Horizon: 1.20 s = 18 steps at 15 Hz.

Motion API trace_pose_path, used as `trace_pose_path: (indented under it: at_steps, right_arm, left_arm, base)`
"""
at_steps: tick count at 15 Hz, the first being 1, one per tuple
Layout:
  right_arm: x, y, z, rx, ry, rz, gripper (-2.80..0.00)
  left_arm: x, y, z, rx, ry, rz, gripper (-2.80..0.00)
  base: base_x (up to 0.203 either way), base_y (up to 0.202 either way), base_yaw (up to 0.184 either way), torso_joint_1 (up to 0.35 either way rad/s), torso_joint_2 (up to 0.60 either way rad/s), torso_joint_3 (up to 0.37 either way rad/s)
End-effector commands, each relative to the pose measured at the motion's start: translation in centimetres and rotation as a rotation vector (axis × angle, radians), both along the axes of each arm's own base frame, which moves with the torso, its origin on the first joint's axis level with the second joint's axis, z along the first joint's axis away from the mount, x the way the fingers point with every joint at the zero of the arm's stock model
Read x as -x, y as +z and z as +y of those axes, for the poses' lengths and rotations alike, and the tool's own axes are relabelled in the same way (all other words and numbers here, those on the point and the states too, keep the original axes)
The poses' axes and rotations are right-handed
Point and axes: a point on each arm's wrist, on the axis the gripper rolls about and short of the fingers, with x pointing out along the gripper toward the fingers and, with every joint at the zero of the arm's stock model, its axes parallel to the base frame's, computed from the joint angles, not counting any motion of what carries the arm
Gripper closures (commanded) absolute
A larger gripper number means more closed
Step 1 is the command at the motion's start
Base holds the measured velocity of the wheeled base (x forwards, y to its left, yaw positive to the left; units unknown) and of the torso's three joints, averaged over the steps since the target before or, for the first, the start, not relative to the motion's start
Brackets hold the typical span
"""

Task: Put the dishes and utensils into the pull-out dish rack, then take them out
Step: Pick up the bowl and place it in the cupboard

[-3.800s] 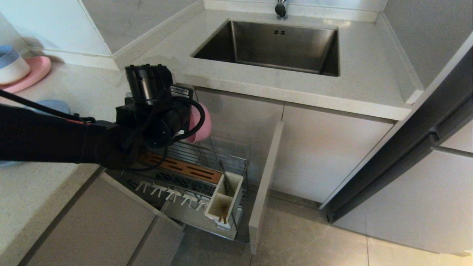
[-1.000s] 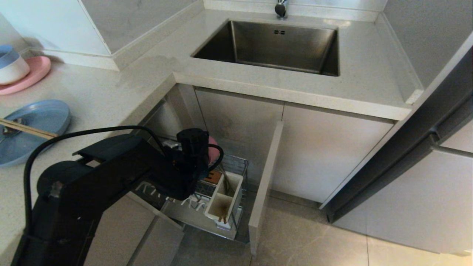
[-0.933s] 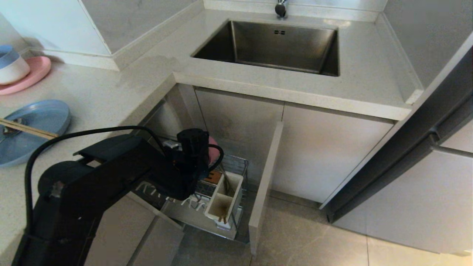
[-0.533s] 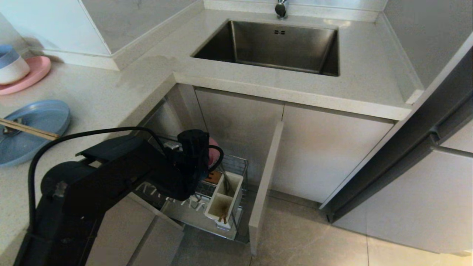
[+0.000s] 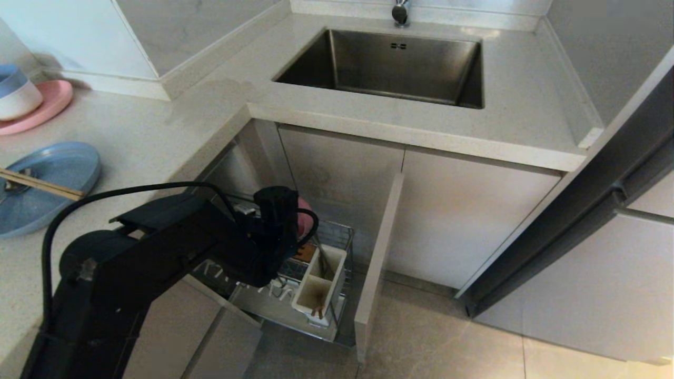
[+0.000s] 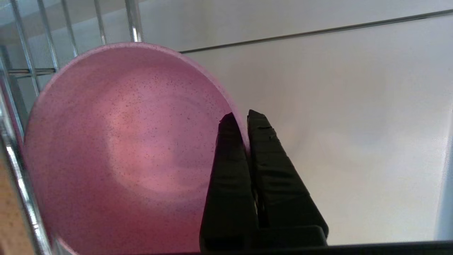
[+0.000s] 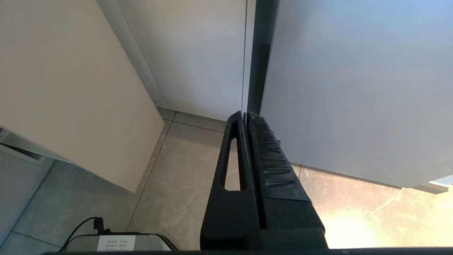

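Observation:
My left gripper (image 6: pixel 241 115) is shut on the rim of the small pink bowl (image 6: pixel 124 148), one finger inside and one outside. The bowl is tipped on edge, close to the wires (image 6: pixel 134 21) of the pull-out dish rack. In the head view the left arm reaches down into the rack (image 5: pixel 337 227), and only a sliver of the bowl (image 5: pixel 304 216) shows behind the wrist. The blue plate (image 5: pixel 58 168) lies on the counter at the left, with the chopsticks (image 5: pixel 42 184) across it and a grey utensil end (image 5: pixel 13 185) beside them. My right gripper (image 7: pixel 245 115) hangs shut and holds nothing, over the floor.
The rack's white utensil box (image 5: pixel 316 289) and beige front panel (image 5: pixel 376 263) stand out over the tiled floor. The sink (image 5: pixel 389 68) is set in the counter above. A pink plate (image 5: pixel 50 102) bearing a blue-and-white bowl (image 5: pixel 16 95) sits far left. A dark door edge (image 5: pixel 579 210) slants at the right.
Since the earliest frame my left arm has carried the pink bowl from counter height down into the rack. Over the last second it has barely moved.

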Motion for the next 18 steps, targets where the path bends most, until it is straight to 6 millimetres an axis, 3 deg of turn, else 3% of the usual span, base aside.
trace_pose_path:
  at_steps: [1, 6, 7, 13, 18]
  right_arm:
    - [0.0, 0.0, 0.0, 0.000, 0.000, 0.001, 0.00]
    - [0.0, 0.0, 0.0, 0.000, 0.000, 0.001, 0.00]
    - [0.0, 0.0, 0.0, 0.000, 0.000, 0.000, 0.00]
    - [0.0, 0.0, 0.0, 0.000, 0.000, 0.000, 0.00]
    - [0.0, 0.0, 0.0, 0.000, 0.000, 0.001, 0.00]
  left_arm:
    - [0.0, 0.2, 0.0, 0.010, 0.004, -0.007, 0.00]
    - [0.1, 0.1, 0.0, 0.009, 0.007, -0.006, 0.00]
    - [0.1, 0.1, 0.0, 0.009, 0.007, -0.006, -2.80]
    - [0.2, 0.7, 0.0, 0.006, 0.006, -0.015, -2.80]
    - [2.2, 4.4, -0.1, 0.003, -0.013, -0.065, -2.80]
  base:
    - [0.000, 0.000, 0.000, 0.000, 0.00, 0.000]
    - [0.000, 0.000, 0.000, 0.000, 0.00, 0.000]
    - [0.000, 0.000, 0.000, 0.000, 0.00, 0.000]
    - [0.000, 0.000, 0.000, 0.000, 0.00, 0.000]
    - [0.000, 0.000, 0.000, 0.000, 0.00, 0.000]
